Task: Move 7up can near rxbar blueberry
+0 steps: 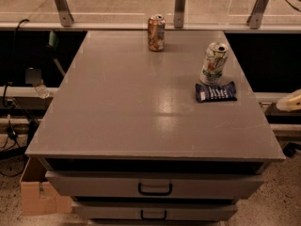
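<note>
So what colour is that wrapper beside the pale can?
Wrapper: navy, white print, camera view. End effector hangs right of the table.

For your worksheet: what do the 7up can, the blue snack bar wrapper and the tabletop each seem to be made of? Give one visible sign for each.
7up can: likely thin metal, with printed sides and a shiny silver top.
rxbar blueberry wrapper: probably plastic film, slightly glossy, with crimped ends.
tabletop: smooth grey with soft glare, perhaps laminate or paint.
The gripper, cream and probably plastic, sits beyond the table's right edge.
</note>
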Controlling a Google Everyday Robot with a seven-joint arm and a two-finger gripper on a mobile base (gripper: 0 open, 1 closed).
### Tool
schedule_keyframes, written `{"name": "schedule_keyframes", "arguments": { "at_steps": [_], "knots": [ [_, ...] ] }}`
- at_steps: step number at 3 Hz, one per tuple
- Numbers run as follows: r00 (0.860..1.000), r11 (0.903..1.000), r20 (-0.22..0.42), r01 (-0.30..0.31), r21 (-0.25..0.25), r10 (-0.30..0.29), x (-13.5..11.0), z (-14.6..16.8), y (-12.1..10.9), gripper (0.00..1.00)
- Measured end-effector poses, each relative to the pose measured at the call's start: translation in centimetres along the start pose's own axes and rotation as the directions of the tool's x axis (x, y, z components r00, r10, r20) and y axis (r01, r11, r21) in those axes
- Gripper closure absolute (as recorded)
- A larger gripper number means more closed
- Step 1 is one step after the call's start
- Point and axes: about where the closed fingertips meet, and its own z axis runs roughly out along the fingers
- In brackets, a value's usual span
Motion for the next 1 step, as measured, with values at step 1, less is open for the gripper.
{"name": "schedule_keyframes", "arguments": {
  "at_steps": [1],
  "knots": [
    [1.0,0.9997,-0.002,0.005,-0.025,-0.005,-0.18,-0.07,0.67,0.0]
  ]
}}
